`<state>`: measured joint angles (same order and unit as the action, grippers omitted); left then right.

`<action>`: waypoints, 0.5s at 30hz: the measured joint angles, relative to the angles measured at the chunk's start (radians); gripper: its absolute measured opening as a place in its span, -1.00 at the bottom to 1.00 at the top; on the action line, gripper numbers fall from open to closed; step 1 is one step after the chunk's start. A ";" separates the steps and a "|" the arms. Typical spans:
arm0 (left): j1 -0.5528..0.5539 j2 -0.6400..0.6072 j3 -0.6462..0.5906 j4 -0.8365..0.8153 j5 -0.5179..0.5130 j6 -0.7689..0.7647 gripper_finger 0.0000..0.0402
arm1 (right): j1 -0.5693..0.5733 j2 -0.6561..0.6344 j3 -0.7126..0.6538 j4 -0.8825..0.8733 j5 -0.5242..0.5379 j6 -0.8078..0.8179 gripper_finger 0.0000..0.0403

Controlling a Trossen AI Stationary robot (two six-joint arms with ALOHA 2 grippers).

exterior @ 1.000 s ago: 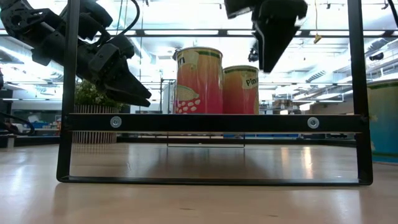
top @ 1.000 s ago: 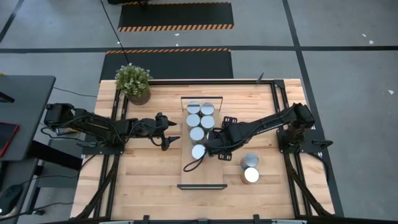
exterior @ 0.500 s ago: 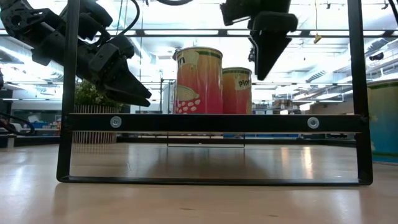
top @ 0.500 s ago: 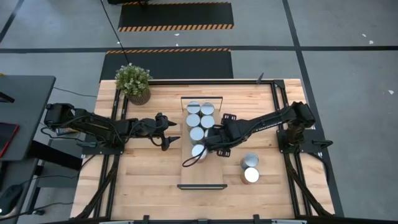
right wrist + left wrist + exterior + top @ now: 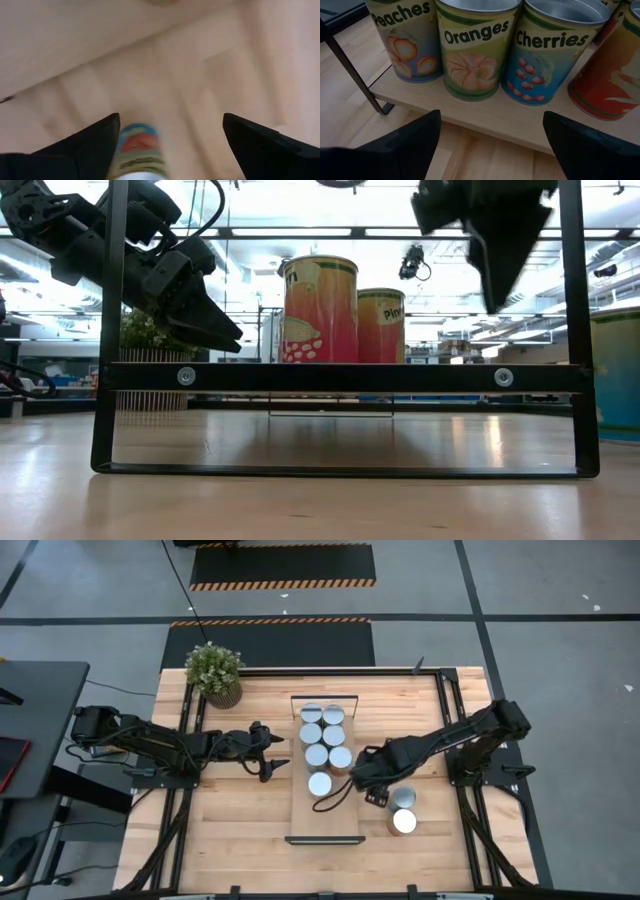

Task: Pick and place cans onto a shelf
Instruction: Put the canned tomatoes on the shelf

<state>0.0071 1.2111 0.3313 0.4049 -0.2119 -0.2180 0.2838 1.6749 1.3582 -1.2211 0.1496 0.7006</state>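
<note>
Cans with shiny silver round tops stand in two short rows on the long narrow light-wood shelf with a thin dark metal frame, seven of them by the high view, while two more silver-topped cans sit on the pale wooden desk to the right of the shelf. The left wrist view reads labels: a Peaches tin, an Oranges tin and a Cherries tin side by side on the board's edge, printed paper around smooth cylinders. The low view shows a pink-and-green can upright above the dark frame bar, which the overhead view cannot tell. The left tool hovers just left of the shelf with its dark tapered fingers spread and empty. The right tool hangs between the shelf and the two desk cans; its wrist view shows the fingers apart, holding nothing, over a blurred can. A small green potted plant stands at the desk's far left corner
</note>
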 joint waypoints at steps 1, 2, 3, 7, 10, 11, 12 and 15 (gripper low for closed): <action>0.000 0.000 0.000 0.000 0.000 0.000 0.78 | -0.007 -0.017 -0.047 0.049 -0.029 0.020 0.79; 0.000 0.000 0.000 0.000 0.000 0.000 0.78 | -0.014 -0.030 -0.088 0.088 -0.065 0.041 0.79; 0.000 0.000 0.000 0.000 0.000 0.000 0.78 | -0.024 -0.038 -0.124 0.113 -0.101 0.059 0.80; 0.000 0.000 0.000 0.000 0.000 0.000 0.78 | -0.050 -0.047 -0.204 0.092 -0.220 0.109 0.82; 0.000 0.000 0.000 0.000 0.000 0.000 0.78 | -0.050 -0.043 -0.227 0.060 -0.273 0.127 0.84; 0.000 0.000 0.000 0.000 0.000 0.000 0.78 | -0.048 -0.041 -0.228 0.048 -0.285 0.135 0.84; 0.000 0.000 0.000 0.000 0.000 0.000 0.78 | -0.046 -0.041 -0.229 0.041 -0.293 0.140 0.85; 0.000 0.000 0.000 0.000 0.000 0.000 0.78 | -0.043 -0.041 -0.229 0.041 -0.311 0.157 0.85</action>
<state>0.0074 1.2113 0.3313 0.4046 -0.2120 -0.2184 0.2409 1.6337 1.1294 -1.1798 -0.1614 0.8576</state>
